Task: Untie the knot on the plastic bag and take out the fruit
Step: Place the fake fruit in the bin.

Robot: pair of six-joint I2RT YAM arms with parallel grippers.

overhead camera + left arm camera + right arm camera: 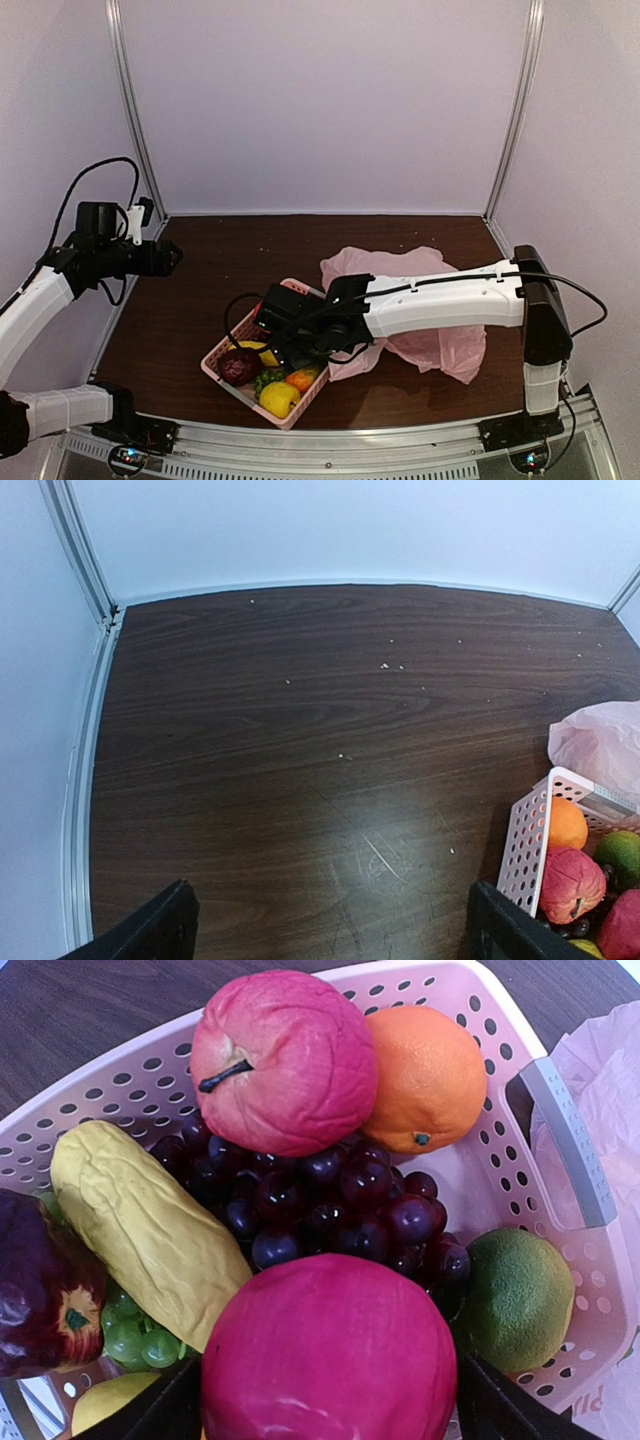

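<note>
The pink plastic bag (432,346) lies crumpled and flat on the table behind my right arm. It also shows in the left wrist view (600,735) and the right wrist view (612,1070). Its knot is not visible. My right gripper (272,345) hangs over the pink basket (215,364), its jaws set wide against both sides of a red apple (330,1360). In the basket (420,982) lie another red apple (285,1060), an orange (425,1065) and a green fruit (515,1295). My left gripper (175,257) is open and empty, raised at the far left (330,930).
The basket also holds a dark grape bunch (330,1205), a long yellow fruit (140,1225), a dark maroon fruit (35,1290) and green grapes (135,1335). A lemon (279,398) sits at its near corner. White walls enclose the brown table (300,730).
</note>
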